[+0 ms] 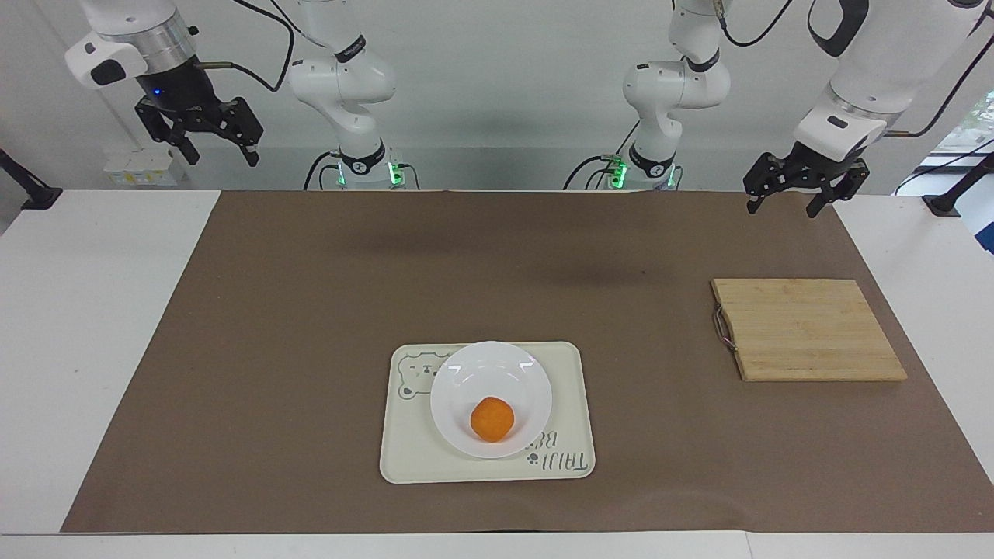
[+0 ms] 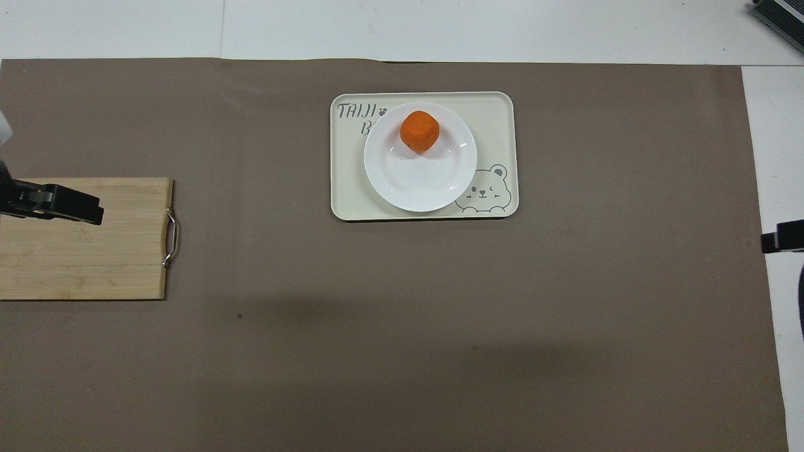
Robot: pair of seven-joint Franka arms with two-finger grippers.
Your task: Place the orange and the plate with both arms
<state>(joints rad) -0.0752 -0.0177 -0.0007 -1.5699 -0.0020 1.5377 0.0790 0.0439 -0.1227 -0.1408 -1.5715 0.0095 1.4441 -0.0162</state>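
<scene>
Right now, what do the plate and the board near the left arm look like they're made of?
The plate: glossy white, likely glazed ceramic or melamine, judging by its bright highlights. The cutting board: matte pale wood, perhaps bamboo, showing glued strips, with a metal loop handle.

White arms [image 1: 342,78] — dark joints; black pincers (cables trailing).

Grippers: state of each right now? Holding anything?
Left gripper: open, empty, raised above the table edge at its own end, near the cutting board.
Right gripper: open, empty, raised at its own end.
</scene>
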